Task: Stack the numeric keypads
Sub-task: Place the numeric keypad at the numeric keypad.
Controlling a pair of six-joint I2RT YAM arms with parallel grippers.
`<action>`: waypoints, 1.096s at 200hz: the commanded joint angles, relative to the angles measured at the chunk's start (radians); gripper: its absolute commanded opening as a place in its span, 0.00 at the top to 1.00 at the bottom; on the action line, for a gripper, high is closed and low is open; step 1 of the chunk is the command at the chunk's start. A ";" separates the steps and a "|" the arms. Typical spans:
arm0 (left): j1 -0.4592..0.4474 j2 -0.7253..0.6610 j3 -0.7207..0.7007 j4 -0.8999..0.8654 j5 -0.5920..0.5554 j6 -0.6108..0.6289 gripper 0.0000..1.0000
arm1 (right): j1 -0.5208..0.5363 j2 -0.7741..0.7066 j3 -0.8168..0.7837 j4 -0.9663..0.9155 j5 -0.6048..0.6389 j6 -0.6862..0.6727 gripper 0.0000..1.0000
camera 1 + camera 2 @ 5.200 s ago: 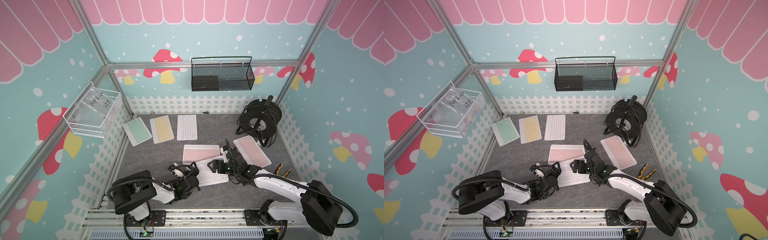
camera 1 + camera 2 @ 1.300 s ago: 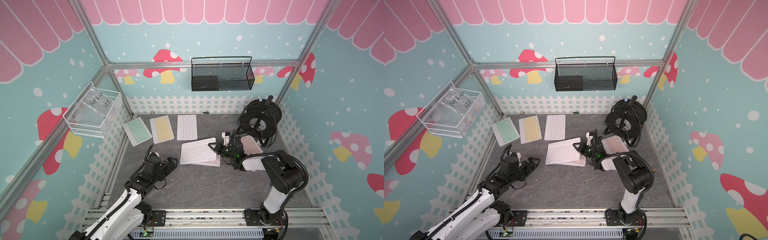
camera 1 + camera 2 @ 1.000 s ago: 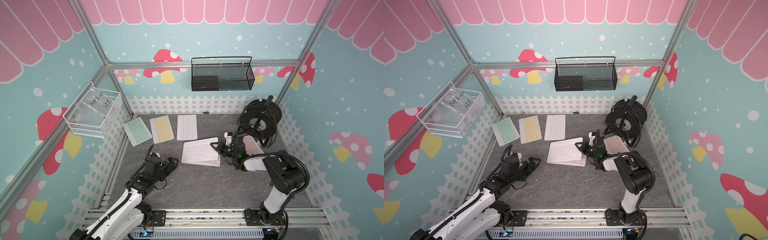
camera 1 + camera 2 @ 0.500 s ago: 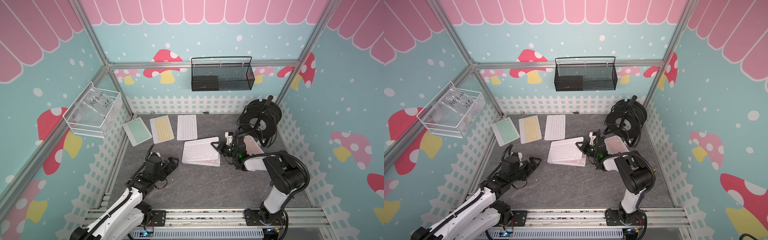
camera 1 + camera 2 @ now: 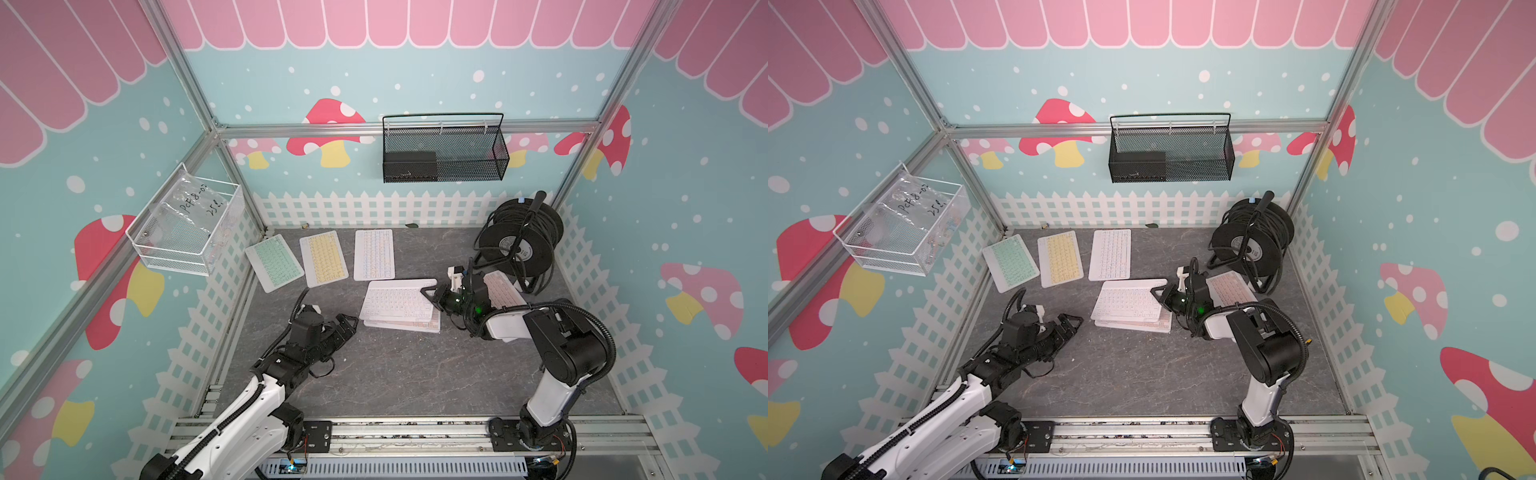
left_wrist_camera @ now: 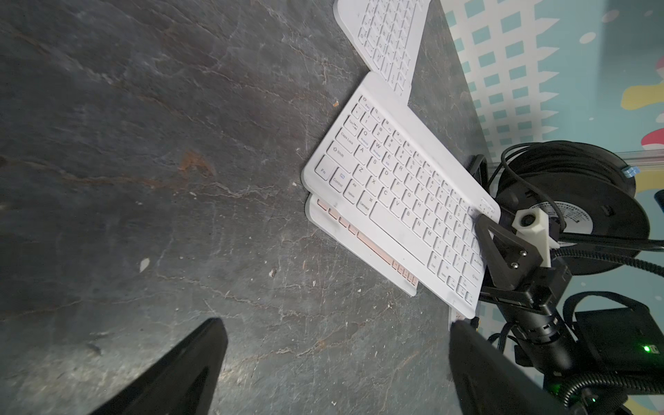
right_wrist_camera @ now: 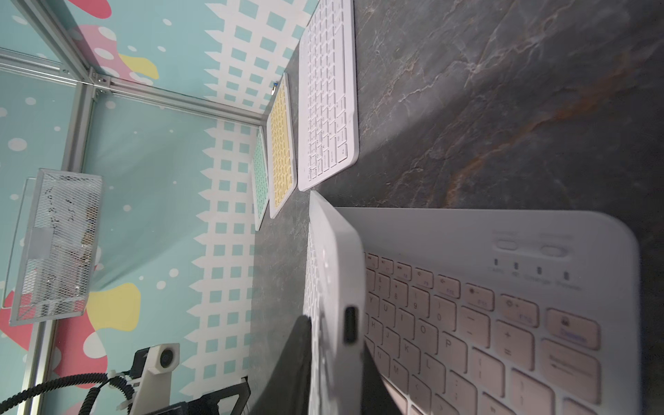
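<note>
Stacking state: white keypad (image 5: 395,301) lies askew atop pink keypad (image 5: 417,326), frame centre.
Right gripper (image 5: 430,294): jaws pinching white keypad's edge.
Left gripper (image 5: 347,323): jaws spread, lower left of white keypad.

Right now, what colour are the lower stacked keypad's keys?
Pale pink; the bottom keypad shows best in the right wrist view.

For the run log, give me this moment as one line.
stack: white keypad on pink keypad | right tool: jaws around white keypad's edge, grip unclear | left tool: open, empty
</note>
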 commanded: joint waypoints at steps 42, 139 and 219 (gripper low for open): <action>0.008 0.009 -0.017 0.011 0.002 -0.011 0.01 | -0.010 0.013 0.053 -0.104 -0.009 -0.078 0.86; 0.007 0.019 -0.032 0.029 0.004 -0.020 0.01 | -0.062 0.015 0.019 0.101 -0.217 -0.047 0.90; 0.009 0.005 -0.047 0.038 0.005 -0.037 0.00 | -0.093 0.011 -0.026 0.120 -0.245 -0.021 0.90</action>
